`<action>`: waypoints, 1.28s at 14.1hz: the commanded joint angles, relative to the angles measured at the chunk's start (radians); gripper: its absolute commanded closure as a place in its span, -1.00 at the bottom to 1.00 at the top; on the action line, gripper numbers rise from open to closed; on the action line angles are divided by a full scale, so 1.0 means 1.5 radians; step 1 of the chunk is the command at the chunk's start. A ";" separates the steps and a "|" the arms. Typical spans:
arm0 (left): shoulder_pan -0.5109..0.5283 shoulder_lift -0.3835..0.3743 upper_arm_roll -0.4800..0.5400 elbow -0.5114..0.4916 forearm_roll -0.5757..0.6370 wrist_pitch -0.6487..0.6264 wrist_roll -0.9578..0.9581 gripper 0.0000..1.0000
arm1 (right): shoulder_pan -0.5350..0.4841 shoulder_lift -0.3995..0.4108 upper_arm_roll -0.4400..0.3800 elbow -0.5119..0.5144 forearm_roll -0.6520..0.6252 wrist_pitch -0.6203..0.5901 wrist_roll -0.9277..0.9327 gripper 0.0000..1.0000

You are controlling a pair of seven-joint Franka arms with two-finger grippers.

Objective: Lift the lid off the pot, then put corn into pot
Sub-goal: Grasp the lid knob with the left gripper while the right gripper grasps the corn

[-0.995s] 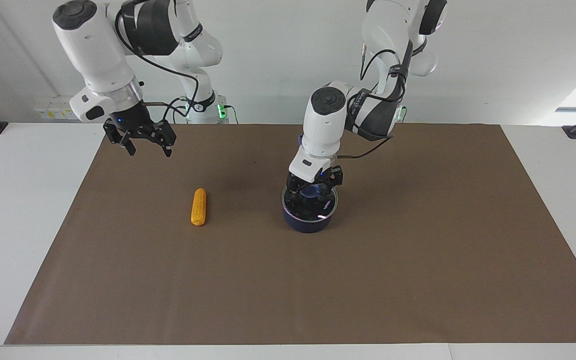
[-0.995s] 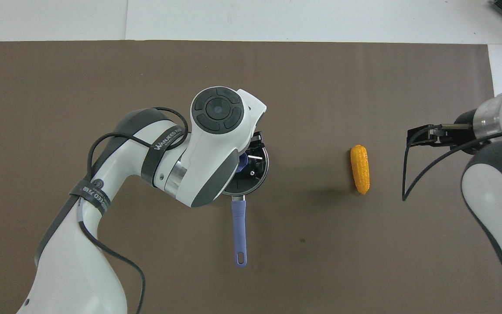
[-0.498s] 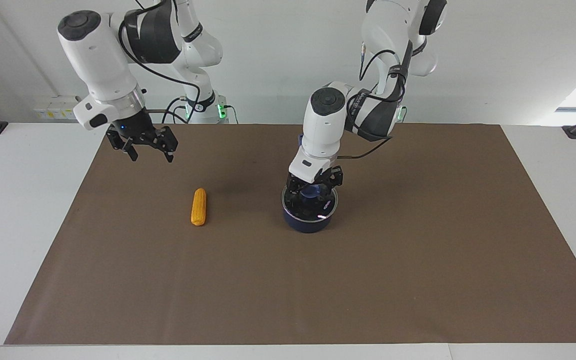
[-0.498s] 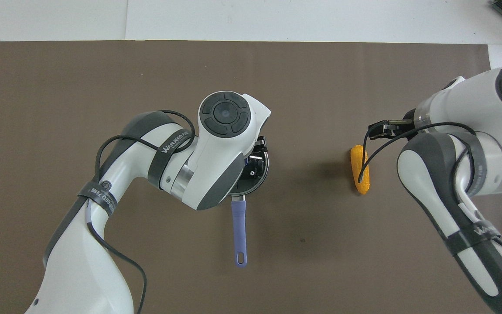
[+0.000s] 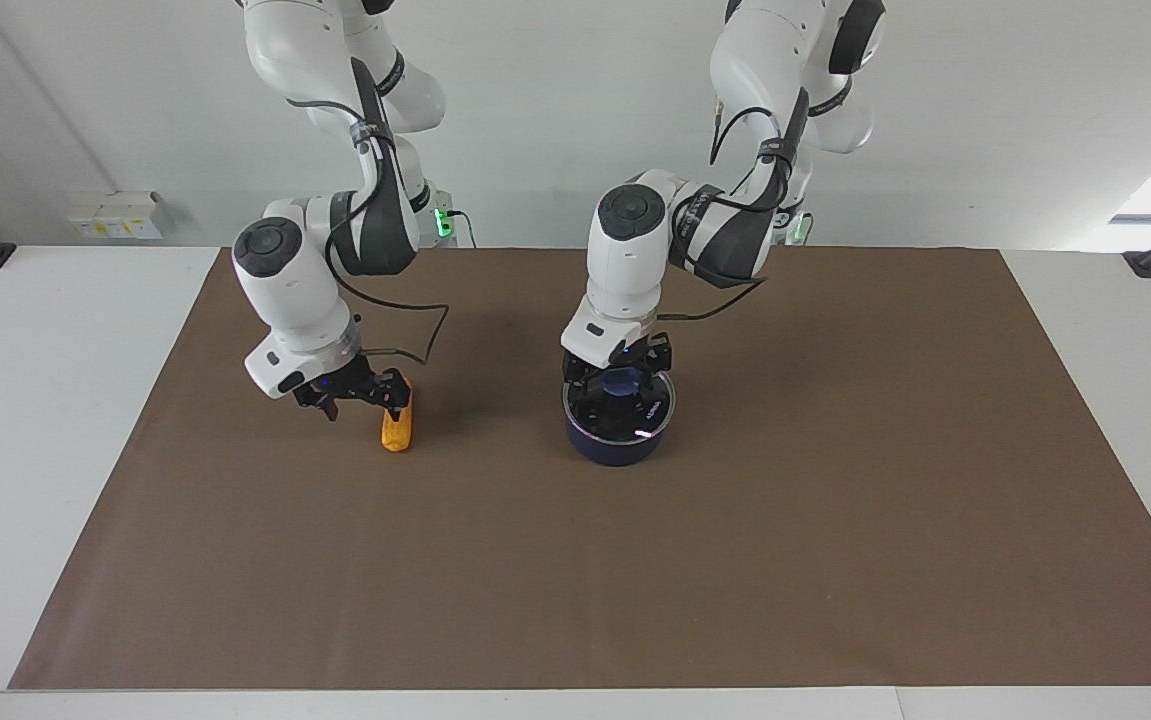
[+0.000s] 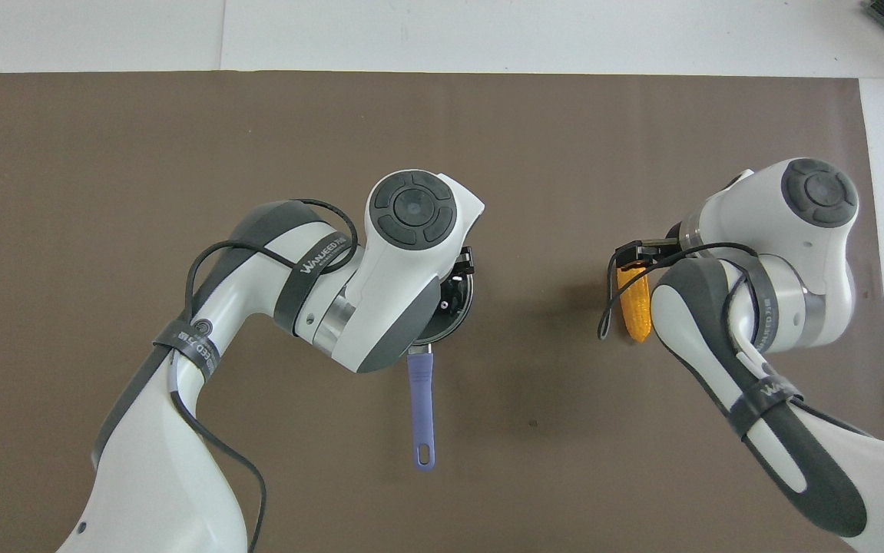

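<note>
The left tool sits directly over the blue knob of the round clear glass lid, which lies on the small navy saucepan pot; whether it has gripped I cannot tell; its placement suits a straight lift. The right tool, fingers spread and holding nothing, is low beside the stubby yellow-orange corn cob on the brown tabletop, apparently readying its pickup.

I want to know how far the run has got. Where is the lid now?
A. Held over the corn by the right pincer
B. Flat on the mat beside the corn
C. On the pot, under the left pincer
C: the lid sits on the pot, with the left pincer at its knob.
</note>
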 commanded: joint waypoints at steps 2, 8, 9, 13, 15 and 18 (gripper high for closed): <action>0.001 -0.004 0.005 -0.004 0.010 -0.015 -0.005 -1.00 | 0.018 0.003 0.003 -0.069 0.002 0.078 -0.004 -1.00; 0.001 -0.004 0.005 -0.006 0.006 -0.015 -0.003 -0.81 | 0.011 0.027 0.003 -0.076 -0.006 0.133 -0.061 -0.69; 0.001 -0.004 0.005 -0.007 0.006 -0.015 -0.002 -0.77 | 0.011 0.027 0.003 -0.076 -0.006 0.132 -0.061 -0.61; 0.001 -0.004 0.005 -0.007 0.006 -0.014 -0.002 -0.30 | 0.014 0.019 0.003 -0.075 -0.006 0.119 -0.067 0.05; 0.001 -0.004 0.005 -0.007 0.006 -0.014 -0.006 0.32 | 0.014 0.016 0.003 -0.074 -0.006 0.116 -0.077 0.52; 0.001 -0.006 0.005 -0.006 0.005 -0.016 -0.008 1.00 | 0.013 0.003 0.003 -0.069 -0.006 0.103 -0.075 1.00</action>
